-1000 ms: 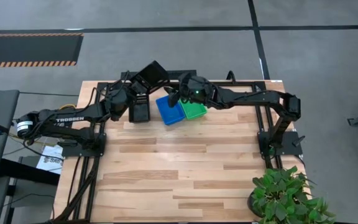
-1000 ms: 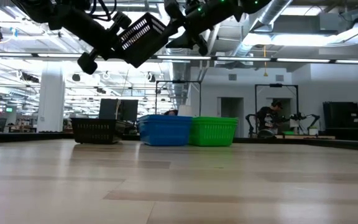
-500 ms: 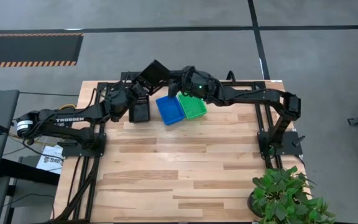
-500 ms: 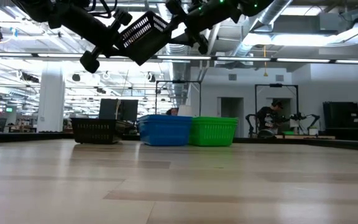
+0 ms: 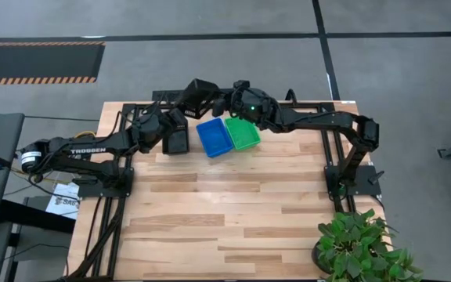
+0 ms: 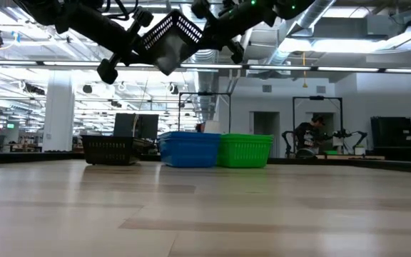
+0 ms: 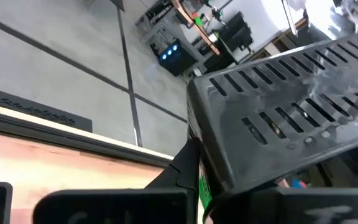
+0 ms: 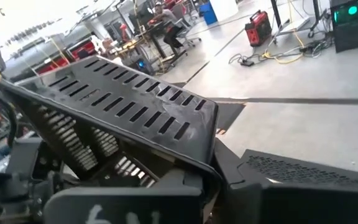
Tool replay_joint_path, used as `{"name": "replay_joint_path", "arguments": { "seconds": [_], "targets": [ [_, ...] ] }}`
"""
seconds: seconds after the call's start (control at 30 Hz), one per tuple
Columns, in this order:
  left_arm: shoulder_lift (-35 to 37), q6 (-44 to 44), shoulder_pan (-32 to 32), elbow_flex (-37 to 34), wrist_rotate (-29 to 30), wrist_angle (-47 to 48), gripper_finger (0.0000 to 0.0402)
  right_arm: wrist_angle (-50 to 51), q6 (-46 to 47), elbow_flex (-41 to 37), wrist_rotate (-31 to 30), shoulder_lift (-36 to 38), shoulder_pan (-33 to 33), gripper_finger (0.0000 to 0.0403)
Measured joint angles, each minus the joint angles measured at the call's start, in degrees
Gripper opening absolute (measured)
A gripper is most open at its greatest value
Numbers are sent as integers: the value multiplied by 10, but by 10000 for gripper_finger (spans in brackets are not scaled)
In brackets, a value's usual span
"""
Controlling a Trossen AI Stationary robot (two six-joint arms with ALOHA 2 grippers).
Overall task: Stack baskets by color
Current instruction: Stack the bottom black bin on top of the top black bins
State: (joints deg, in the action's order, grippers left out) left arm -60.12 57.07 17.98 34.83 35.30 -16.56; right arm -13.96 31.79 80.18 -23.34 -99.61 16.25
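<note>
The left arm (image 5: 92, 149) bears the white word "TROSSEN" along its side, readable in the high view. A white sheet (image 5: 59, 202) lying under the table's left edge carries dark print, too small to read. In the right wrist view, pale marks on the gripper body (image 8: 114, 211) cannot be made out. Nothing else can be read.

1. A pale butcher-block wooden table (image 5: 210, 211) stands on a grey concrete floor (image 5: 210, 70) crossed by dark seams.
2. A black mat edged with orange-and-black hazard stripes (image 5: 37, 63) lies on the floor beyond the table.
3. A leafy green potted plant (image 5: 362, 247) sits at one table corner.
4. Long ceiling light strips (image 6: 348, 69) brighten a wide hall (workstations stand far back).
5. A white round column (image 6: 58, 114) rises in the hall.
</note>
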Motion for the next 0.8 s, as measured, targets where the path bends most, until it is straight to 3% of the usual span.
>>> {"name": "replay_joint_path", "arguments": {
  "seconds": [0.13,0.23,0.47,0.6,0.8],
  "targets": [
    [0,-38,0,0,-27,2,4,10,26,0,-2,0,2,7],
    [0,-77,0,0,-50,3,30,22,48,0,1,0,10,6],
    [0,-174,0,0,-107,11,164,26,68,0,13,0,16,4],
    [0,-174,0,1,-146,41,239,28,66,0,13,-1,22,3],
    [1,-161,0,1,-255,120,289,29,67,0,13,-1,52,3]
  ]
}}
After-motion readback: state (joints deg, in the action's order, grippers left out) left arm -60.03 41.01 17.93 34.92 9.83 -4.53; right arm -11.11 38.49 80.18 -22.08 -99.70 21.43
